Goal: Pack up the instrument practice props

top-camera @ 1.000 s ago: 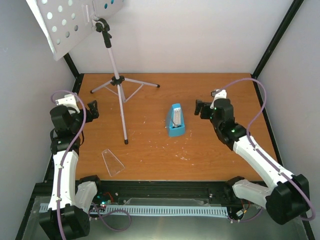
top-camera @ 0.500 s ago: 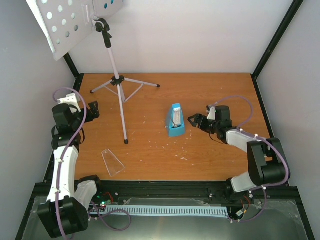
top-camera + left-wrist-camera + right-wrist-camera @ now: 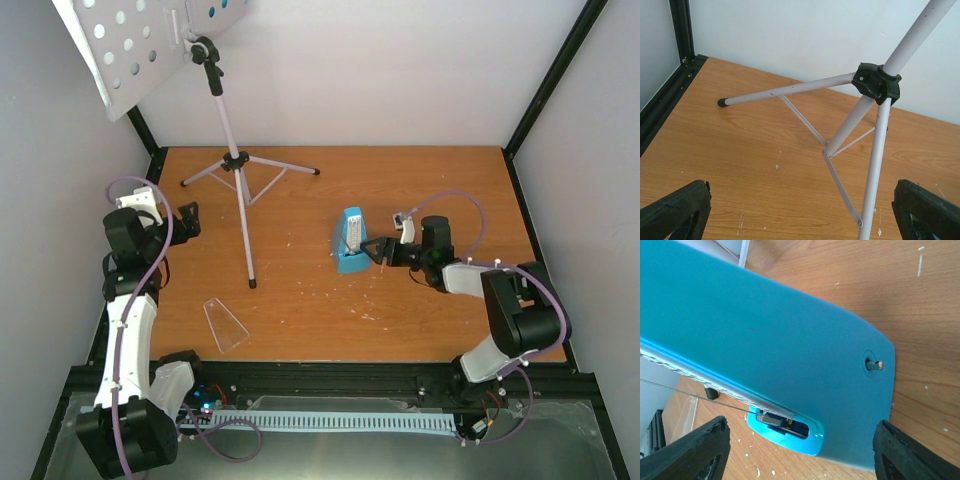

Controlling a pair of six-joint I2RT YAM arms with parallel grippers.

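The music stand [image 3: 232, 160] stands at the back left, its white perforated desk [image 3: 120, 50] high above the thin grey tripod. A white sheet with light-blue spots [image 3: 215, 12] shows by the stand's head. The light-blue metronome [image 3: 350, 242] stands mid-table; its clear cover [image 3: 226, 325] lies apart at the front left. My right gripper [image 3: 378, 250] is open, low at the metronome's right side, which fills the right wrist view [image 3: 765, 335] between the spread fingers [image 3: 690, 450]. My left gripper [image 3: 185, 220] is open and empty, left of the tripod [image 3: 876, 82].
The wooden table [image 3: 450, 180] is walled in by white panels and black frame posts [image 3: 555, 75]. The tripod's legs [image 3: 785, 90] spread over the back left. A black rail [image 3: 330, 375] runs along the near edge.
My right arm has folded down and swung left, bringing its open gripper from right of the metronome up against it. The left gripper has hardly moved.
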